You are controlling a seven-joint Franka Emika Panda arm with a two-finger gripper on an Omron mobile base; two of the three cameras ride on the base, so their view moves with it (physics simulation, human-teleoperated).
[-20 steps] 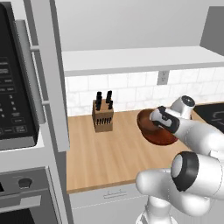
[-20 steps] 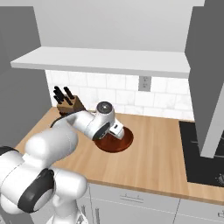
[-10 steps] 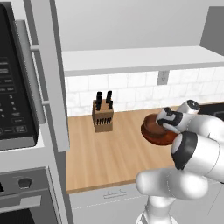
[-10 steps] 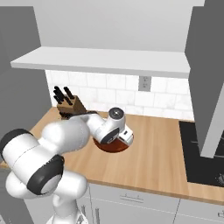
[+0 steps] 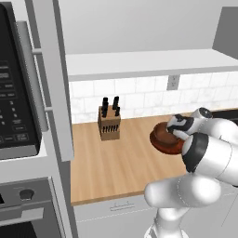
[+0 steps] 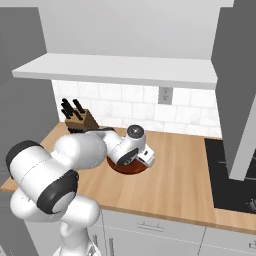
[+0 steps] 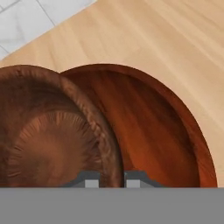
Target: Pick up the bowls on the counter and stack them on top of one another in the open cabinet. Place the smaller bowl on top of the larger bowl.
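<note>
Wooden smaller bowl (image 7: 52,140) sits at nine o'clock, overlapping the larger bowl (image 7: 166,144) on the surface (image 7: 175,52). The tool (image 7: 111,178) straddles its rim with a narrow gap; grip uncertain.

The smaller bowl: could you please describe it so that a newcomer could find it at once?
Find the counter under the open cabinet, right of the knife block. Two brown bowls overlap there at the gripper. The smaller bowl is darker, deeper and rough-grained; the larger bowl is wide, shallow and reddish.
</note>
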